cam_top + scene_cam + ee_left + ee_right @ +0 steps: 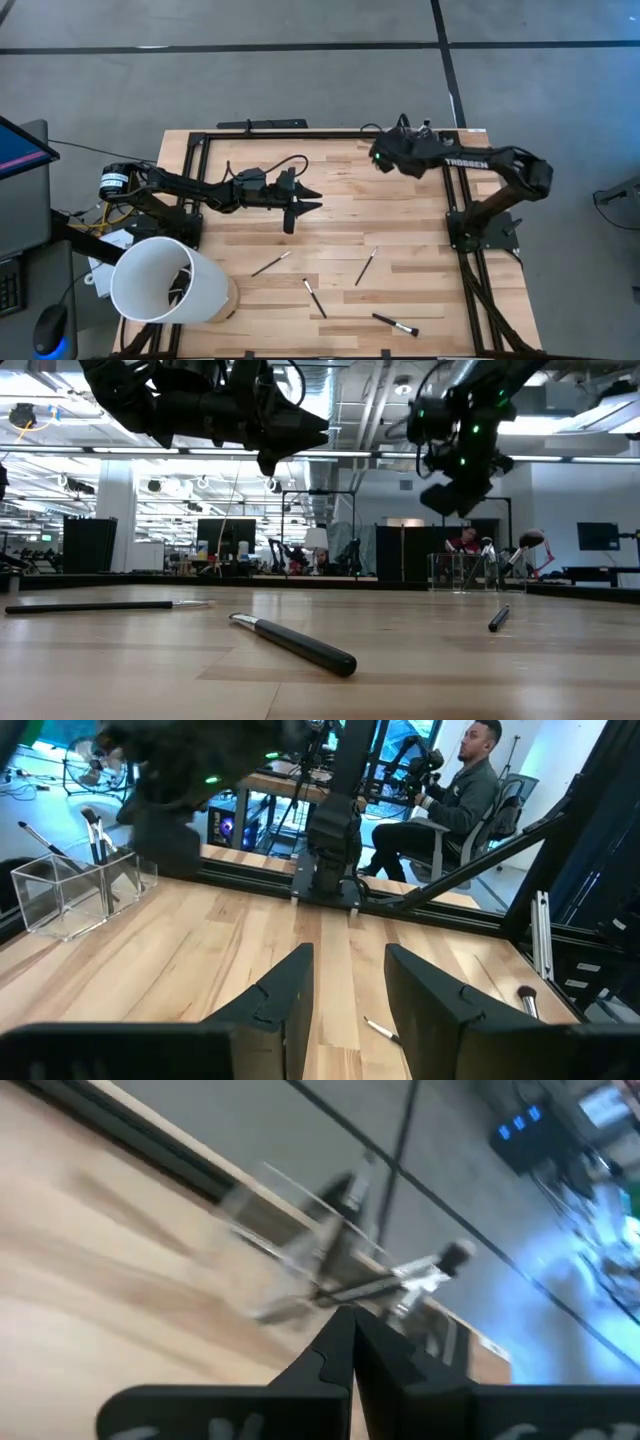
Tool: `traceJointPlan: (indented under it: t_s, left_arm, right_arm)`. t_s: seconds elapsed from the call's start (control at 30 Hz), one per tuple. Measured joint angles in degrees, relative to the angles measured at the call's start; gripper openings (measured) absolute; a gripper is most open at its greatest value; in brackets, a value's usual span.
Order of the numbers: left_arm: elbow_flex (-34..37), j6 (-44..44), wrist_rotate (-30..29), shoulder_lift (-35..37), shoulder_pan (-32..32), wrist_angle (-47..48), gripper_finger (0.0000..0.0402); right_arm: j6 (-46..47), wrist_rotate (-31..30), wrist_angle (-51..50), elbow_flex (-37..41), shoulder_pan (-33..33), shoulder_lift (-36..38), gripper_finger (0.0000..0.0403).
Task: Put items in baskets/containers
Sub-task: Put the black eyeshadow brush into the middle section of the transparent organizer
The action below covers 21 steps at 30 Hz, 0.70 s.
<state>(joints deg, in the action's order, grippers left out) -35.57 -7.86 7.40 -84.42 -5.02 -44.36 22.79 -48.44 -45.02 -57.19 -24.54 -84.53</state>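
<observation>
Several thin makeup brushes lie flat on the wooden table: (270, 264), (366, 266), (314, 298), (396, 324). The clear holder (75, 890) stands at the far right corner with brushes upright in it (95, 835); the low view shows the holder (465, 572) too. My right gripper (383, 155) is shut and hangs just before the holder, tipped down. In its wrist view a silver-ferruled brush (415, 1277) shows just past my right gripper (350, 1320). My left gripper (305, 200) is open, level, above the table's middle, with nothing between the fingers. My right gripper's fingers are shut, and a brush leans just beyond their tips, in the holder. The picture is smeared there, so I cannot tell whether the fingers touch that brush.
A big white tub (165, 280) stands upright at the near left corner. A black frame rail (320, 133) runs along the table's far edge and down the right side. A person sits at a desk beyond the table (460, 790).
</observation>
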Motion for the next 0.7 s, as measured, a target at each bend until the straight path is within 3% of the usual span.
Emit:
traceJointPlan:
  t_s: [0.33,0.6,0.7]
  left_arm:
    - [0.0,-0.1,0.0,0.0,0.0,2.0,0.0122]
    - [0.0,-0.4,0.0,0.0,0.0,2.6,0.0122]
    - [0.0,-2.0,0.6,0.4,0.0,4.6,0.0122]
  right_arm:
    - [12.2,2.8,5.3,9.3,17.1,9.8,0.0000]
    - [17.7,-6.5,18.4,17.5,29.5,14.1,0.0000]
    - [17.7,-7.4,20.4,18.7,32.2,14.5,0.0000]
